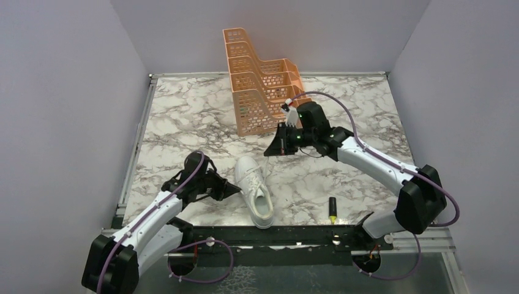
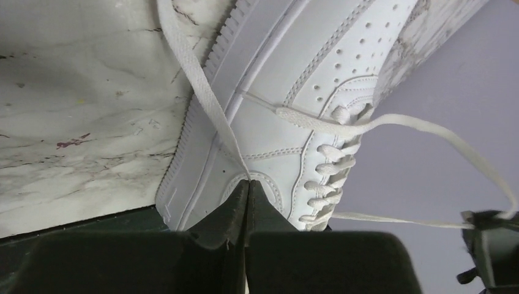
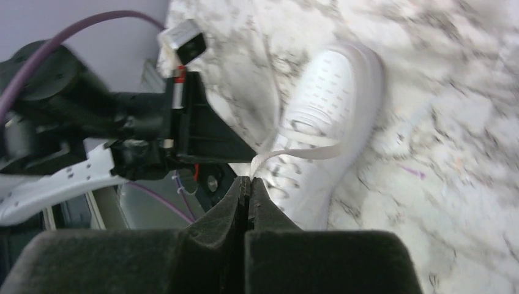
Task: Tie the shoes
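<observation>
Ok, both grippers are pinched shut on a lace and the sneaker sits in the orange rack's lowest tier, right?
Not quite. The left gripper and right gripper are each shut on a lace, but the sneaker is not in the orange rack: it lies on the marble table in front of it, between the two arms. The top external view shows this.

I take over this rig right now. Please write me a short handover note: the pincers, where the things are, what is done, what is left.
Left pincer: shut on a lace, low beside the sneaker.
Right pincer: shut on a second lace strand, pulled out away from the shoe.
Sneaker: upright on the marble table, near its front edge, between the arms.
Done: both strands gripped.
Left: no knot or bow shows yet; crossing and tying remain.
</observation>
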You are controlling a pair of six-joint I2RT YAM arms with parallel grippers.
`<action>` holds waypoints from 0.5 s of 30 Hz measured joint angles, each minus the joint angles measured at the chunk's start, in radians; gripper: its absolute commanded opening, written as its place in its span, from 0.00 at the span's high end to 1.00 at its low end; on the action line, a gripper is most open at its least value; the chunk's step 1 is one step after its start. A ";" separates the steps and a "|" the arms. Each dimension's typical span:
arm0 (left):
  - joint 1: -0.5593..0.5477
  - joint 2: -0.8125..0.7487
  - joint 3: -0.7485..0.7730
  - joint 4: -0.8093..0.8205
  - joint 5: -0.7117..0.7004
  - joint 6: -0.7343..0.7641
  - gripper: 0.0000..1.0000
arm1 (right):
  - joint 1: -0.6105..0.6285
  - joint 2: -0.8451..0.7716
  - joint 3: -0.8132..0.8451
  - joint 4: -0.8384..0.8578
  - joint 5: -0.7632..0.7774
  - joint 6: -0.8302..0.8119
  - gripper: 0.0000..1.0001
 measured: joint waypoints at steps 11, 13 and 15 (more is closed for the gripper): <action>0.000 -0.046 0.005 -0.003 0.000 0.046 1.00 | 0.118 0.123 0.166 0.191 -0.199 -0.101 0.99; 0.000 -0.059 0.007 -0.003 0.001 0.052 1.00 | 0.143 0.177 0.202 0.194 -0.192 -0.098 0.99; 0.000 -0.072 0.009 -0.003 0.001 0.059 1.00 | 0.162 0.208 0.209 0.194 -0.176 -0.081 0.99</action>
